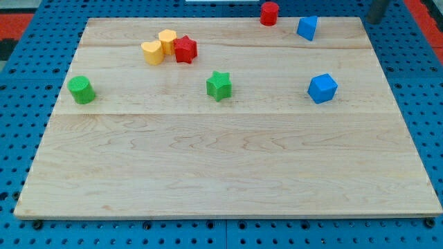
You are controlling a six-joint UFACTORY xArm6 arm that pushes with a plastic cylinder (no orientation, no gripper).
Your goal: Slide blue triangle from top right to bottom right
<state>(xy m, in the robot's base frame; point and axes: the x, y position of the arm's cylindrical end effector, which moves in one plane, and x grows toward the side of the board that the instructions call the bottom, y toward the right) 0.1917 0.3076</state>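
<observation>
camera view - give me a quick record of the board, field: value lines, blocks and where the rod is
board: wooden table top
blue triangle: top right, near the top edge
red cylinder: at the top edge, left of the blue triangle
blue cube: right side, below the blue triangle
green star: centre
green cylinder: left edge
cluster, upper left: yellow heart, yellow hexagon, red star, bunched together
my tip: top right corner, right of the blue triangle, apart from it
bottom right: no blocks

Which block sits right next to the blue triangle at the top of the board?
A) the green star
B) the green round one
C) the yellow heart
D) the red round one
D: the red round block stands just to the view's left of the blue triangle, both near the view's top edge.
</observation>
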